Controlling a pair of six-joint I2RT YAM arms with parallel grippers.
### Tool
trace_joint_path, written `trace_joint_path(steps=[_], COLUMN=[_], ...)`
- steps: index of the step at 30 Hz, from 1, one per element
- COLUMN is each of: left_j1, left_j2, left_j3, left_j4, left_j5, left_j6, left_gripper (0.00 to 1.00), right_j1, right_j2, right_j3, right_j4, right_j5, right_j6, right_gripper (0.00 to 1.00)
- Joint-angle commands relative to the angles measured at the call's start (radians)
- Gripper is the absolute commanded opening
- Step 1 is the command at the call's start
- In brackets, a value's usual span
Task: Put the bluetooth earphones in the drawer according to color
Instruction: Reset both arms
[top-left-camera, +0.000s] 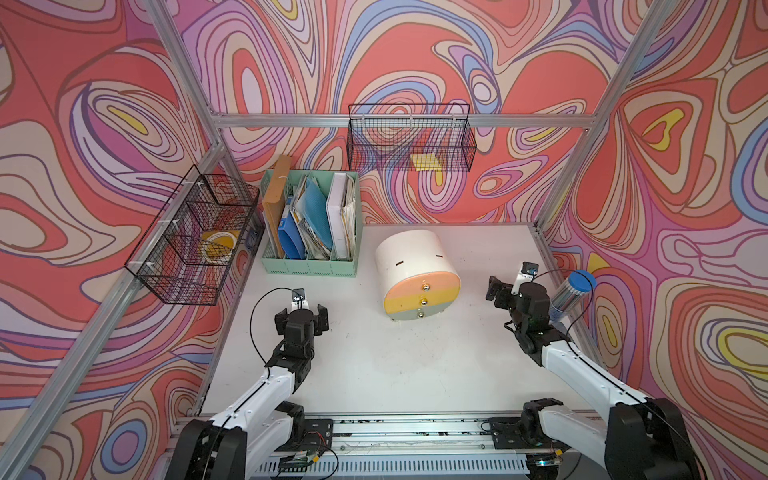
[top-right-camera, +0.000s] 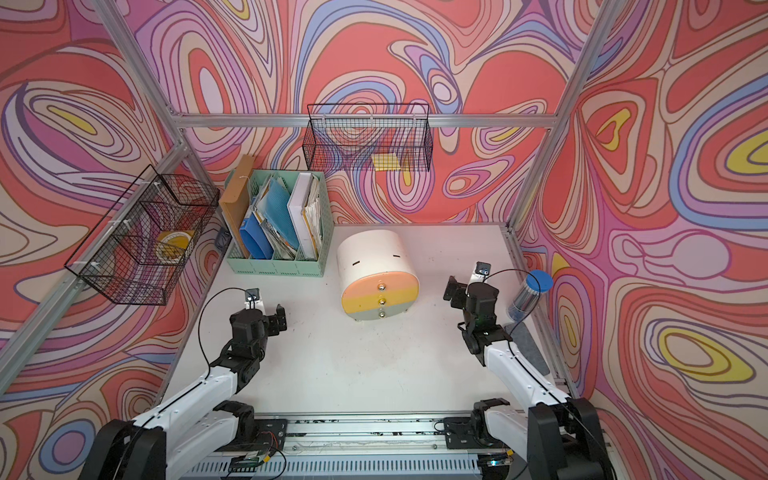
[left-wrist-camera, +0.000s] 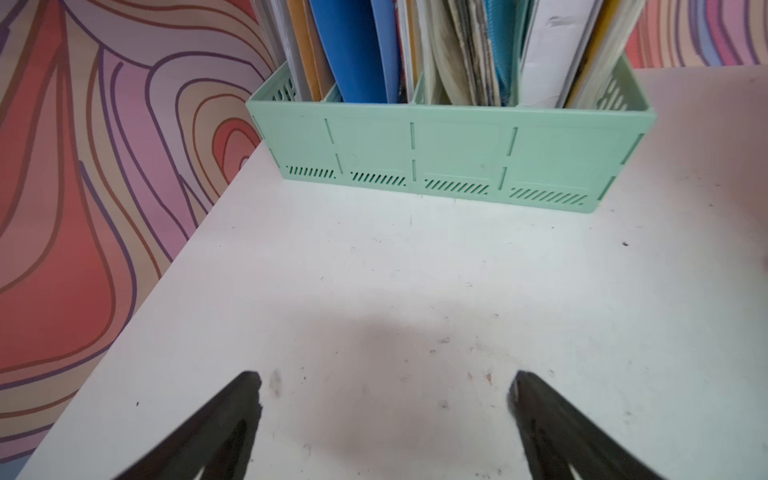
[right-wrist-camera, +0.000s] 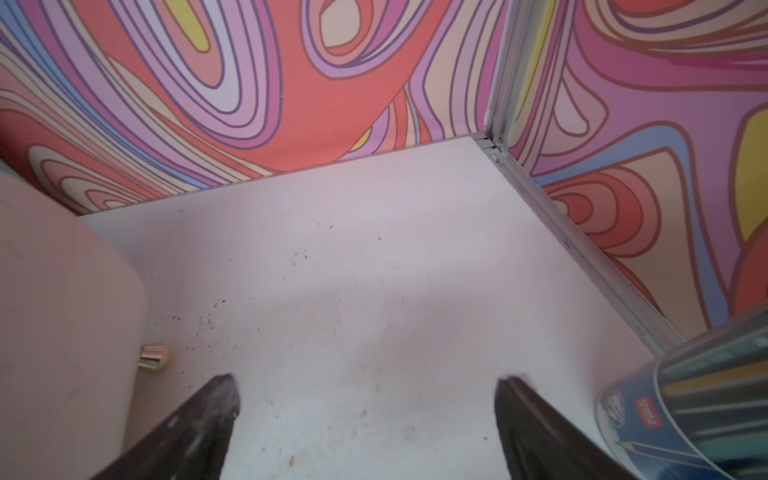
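The drawer (top-left-camera: 417, 274) (top-right-camera: 376, 274) is a white barrel-topped chest in the middle of the table. Its peach, yellow and grey-green fronts, each with a gold knob, are all pushed in. The bluetooth earphones are out of view in every frame. My left gripper (top-left-camera: 302, 319) (left-wrist-camera: 384, 386) hangs open over bare table to the left of the drawer, with nothing between its fingers. My right gripper (top-left-camera: 515, 291) (right-wrist-camera: 368, 386) stands open and empty to the right of the drawer. In the right wrist view the chest's side (right-wrist-camera: 62, 311) and one small foot (right-wrist-camera: 153, 356) show.
A mint-green file holder (top-left-camera: 309, 224) (left-wrist-camera: 449, 145) full of folders stands at the back left. Black wire baskets hang on the left wall (top-left-camera: 195, 241) and the back wall (top-left-camera: 411, 139). A clear blue-lidded pencil tube (top-left-camera: 571, 295) (right-wrist-camera: 685, 407) leans beside my right gripper.
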Motion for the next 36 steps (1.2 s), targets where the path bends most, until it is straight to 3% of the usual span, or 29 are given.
trace_joint_path(steps=[1,7,13,21,25,29,33,36], left_j1=[0.037,0.115,0.120,0.120,0.120,0.120,0.118,0.118], left_j2=[0.078,0.235,0.296,0.307,0.370,0.418,0.529,0.494], left_j3=[0.037,0.043,0.083,0.044,0.034,0.039,0.021,0.098], left_j4=[0.155,0.329,0.338,0.434,0.531,0.567,0.726,0.516], left_j5=[0.012,0.055,0.055,0.100,0.087,0.111,0.254,0.294], left_j6=[0.011,-0.037,0.011,0.047,0.051,0.061,0.131,0.137], left_gripper=[0.99,0.99,0.99,0.99,0.99,0.99,0.99,0.99], right_j1=[-0.049,-0.083,-0.095,-0.096,-0.099,-0.100,-0.105,-0.106], right_j2=[0.044,0.171,0.322,0.352,0.447,0.508,0.561,0.566], right_j3=[-0.055,-0.099,-0.120,-0.129,-0.128,-0.080,-0.061,-0.044], right_j4=[0.150,0.392,0.608,0.674,0.792,0.761,0.766,0.741], right_j5=[-0.033,-0.076,-0.091,-0.075,-0.060,-0.084,-0.117,-0.142], right_j6=[0.007,-0.011,-0.042,-0.086,-0.100,-0.108,-0.118,-0.127], right_gripper=[0.98,0.98,0.98,0.98,0.98,0.98,0.98,0.98])
